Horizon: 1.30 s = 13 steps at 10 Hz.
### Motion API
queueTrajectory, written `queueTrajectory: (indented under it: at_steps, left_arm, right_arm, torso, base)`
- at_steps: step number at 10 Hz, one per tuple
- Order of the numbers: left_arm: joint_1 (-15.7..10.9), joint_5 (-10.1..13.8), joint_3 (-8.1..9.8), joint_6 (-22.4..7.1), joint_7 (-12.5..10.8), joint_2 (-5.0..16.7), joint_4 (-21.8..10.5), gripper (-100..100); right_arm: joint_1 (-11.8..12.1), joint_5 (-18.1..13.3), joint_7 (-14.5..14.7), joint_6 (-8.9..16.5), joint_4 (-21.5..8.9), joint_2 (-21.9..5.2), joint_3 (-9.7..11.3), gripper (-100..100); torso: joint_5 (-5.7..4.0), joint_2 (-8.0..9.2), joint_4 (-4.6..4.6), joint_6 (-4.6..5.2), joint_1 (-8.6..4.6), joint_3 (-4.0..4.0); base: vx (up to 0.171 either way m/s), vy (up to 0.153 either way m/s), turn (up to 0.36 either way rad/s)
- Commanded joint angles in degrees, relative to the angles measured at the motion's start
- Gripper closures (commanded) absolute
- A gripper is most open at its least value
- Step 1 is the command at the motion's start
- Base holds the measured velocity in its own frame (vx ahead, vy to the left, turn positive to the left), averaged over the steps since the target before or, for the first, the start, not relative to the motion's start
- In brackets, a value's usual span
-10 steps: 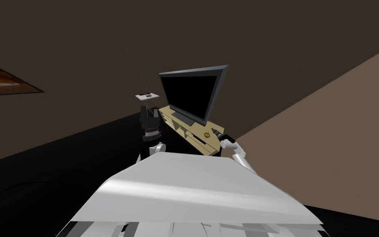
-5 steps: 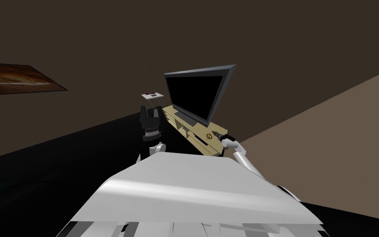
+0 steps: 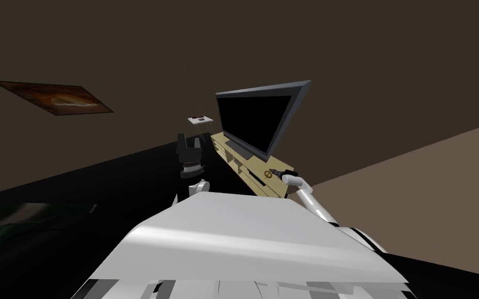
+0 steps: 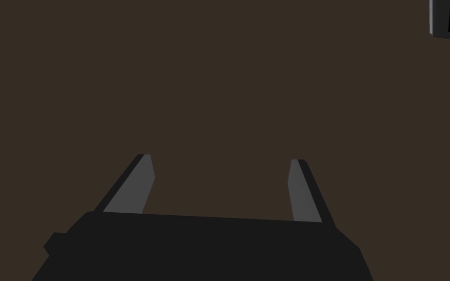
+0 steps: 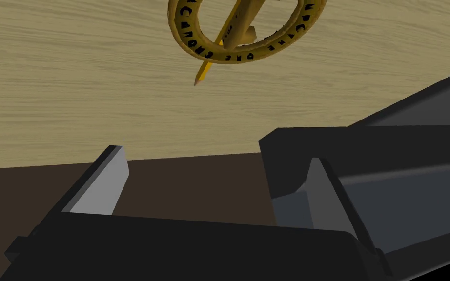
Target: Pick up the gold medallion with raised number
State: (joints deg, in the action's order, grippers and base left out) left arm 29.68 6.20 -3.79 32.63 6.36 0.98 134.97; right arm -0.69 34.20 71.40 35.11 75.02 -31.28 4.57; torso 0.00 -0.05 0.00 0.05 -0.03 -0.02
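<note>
Fingers of the right end effector (image 5: 215, 158) stand apart, holding nothing — just short of the gold medallion (image 3: 268, 174), resting on the wooden tabletop (image 3: 251, 162) right of head-view centre. Left end effector (image 4: 220, 163) likewise spread, empty.

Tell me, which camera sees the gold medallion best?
The right wrist view: the gold medallion looks big there, its lettered ring and raised middle clear, lying on the light wood top ahead of the open right gripper. In the head view it is a tiny gold spot. The left wrist camera points away.
</note>
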Motion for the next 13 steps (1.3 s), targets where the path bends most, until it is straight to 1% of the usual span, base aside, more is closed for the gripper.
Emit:
queueTrajectory:
  at_steps: [1, 2, 3, 4, 5, 6, 7, 8, 9, 10, 11, 12, 13]
  left_arm:
    - [0.0, 0.0, 0.00, 0.0, 0.0, 0.0, 0.0, 0]
    - [0.0, 0.0, 0.00, 0.0, 0.0, 0.0, 0.0, 0]
    - [0.0, 0.0, 0.00, 0.0, 0.0, 0.0, 0.0, 0]
    - [0.0, 0.0, 0.00, 0.0, 0.0, 0.0, 0.0, 0]
    - [0.0, 0.0, 0.00, 0.0, 0.0, 0.0, 0.0, 0]
    - [0.0, 0.0, 0.01, 0.0, 0.0, 0.0, 0.0, 0]
    - [0.0, 0.0, 0.00, 0.0, 0.0, 0.0, 0.0, 0]
    - [0.0, 0.0, 0.01, 0.0, 0.0, 0.0, 0.0, 0]
    - [0.0, 0.0, 0.00, 0.0, 0.0, 0.0, 0.0, 0]
    - [0.0, 0.0, 0.01, 0.0, 0.0, 0.0, 0.0, 0]
    - [0.0, 0.0, 0.00, 0.0, 0.0, 0.0, 0.0, 0]
    - [0.0, 0.0, 0.01, 0.0, 0.0, 0.0, 0.0, 0]
    - [0.0, 0.0, 0.00, 0.0, 0.0, 0.0, 0.0, 0]
  right_arm:
    - [-0.7, 0.7, 2.5, 2.2, -2.4, -0.3, 0.2, -100]
    - [-2.0, 2.1, 4.2, 4.2, -4.3, -1.2, 0.5, -100]
    - [-2.0, 2.1, 5.4, 5.2, -5.3, -1.2, 0.5, -100]
    - [-3.3, 3.4, 7.2, 7.4, -7.1, -2.0, 0.7, -100]
    - [-3.3, 3.4, 8.2, 8.1, -8.0, -2.0, 0.7, -100]
    - [-4.5, 4.7, 9.9, 10.2, -9.9, -2.8, 0.9, -100]
    - [-4.5, 4.7, 10.8, 10.9, -10.6, -2.8, 0.9, -100]
    - [-5.7, 5.8, 13.3, 12.6, -13.1, -3.6, 1.1, -100]
    - [-5.7, 5.8, 13.3, 13.5, -13.1, -3.6, 1.1, -100]
    - [-6.9, 6.8, 15.6, 15.0, -15.4, -4.3, 1.2, -100]
    - [-6.9, 6.8, 15.6, 16.0, -15.4, -4.3, 1.2, -100]
    - [-7.9, 7.8, 17.8, 18.0, -17.6, -4.9, 1.4, -100]
    - [-7.9, 7.8, 17.8, 18.3, -17.6, -4.9, 1.4, -100]
  torso:
    - [0.00, 0.00, 0.00, 0.00, 0.00, 0.00]
    - [-0.01, 0.01, -0.01, 0.04, -0.01, 0.00]
    - [0.00, -0.01, 0.00, 0.00, 0.00, 0.00]
    - [0.00, 0.00, -0.01, 0.05, -0.02, -0.01]
    - [-0.01, -0.01, -0.01, 0.02, -0.01, -0.01]
    - [-0.01, -0.01, -0.01, 0.05, -0.02, -0.01]
    - [0.00, -0.04, -0.01, 0.01, -0.02, -0.02]
    - [-0.01, -0.03, -0.01, 0.05, -0.03, -0.02]
    - [-0.01, -0.03, -0.01, 0.04, -0.04, -0.02]
    - [-0.01, -0.02, -0.01, 0.05, -0.03, -0.02]
    - [0.00, -0.04, -0.01, 0.03, -0.02, -0.02]
    - [-0.01, -0.03, -0.01, 0.07, -0.04, -0.02]
    - [-0.01, -0.05, -0.01, 0.03, -0.04, -0.03]
  base:
    - [0.008, 0.000, 0.111]
    - [0.009, 0.005, 0.218]
    - [0.009, -0.002, 0.099]
    - [0.013, 0.001, 0.165]
    - [0.013, -0.003, 0.092]
    - [0.016, -0.001, 0.185]
    - [0.015, -0.007, 0.106]
    - [0.018, -0.005, 0.135]
    - [0.016, -0.006, 0.107]
    - [0.018, -0.003, 0.176]
    - [0.018, -0.010, 0.078]
    - [0.021, -0.009, 0.139]
    - [0.017, -0.010, 0.080]
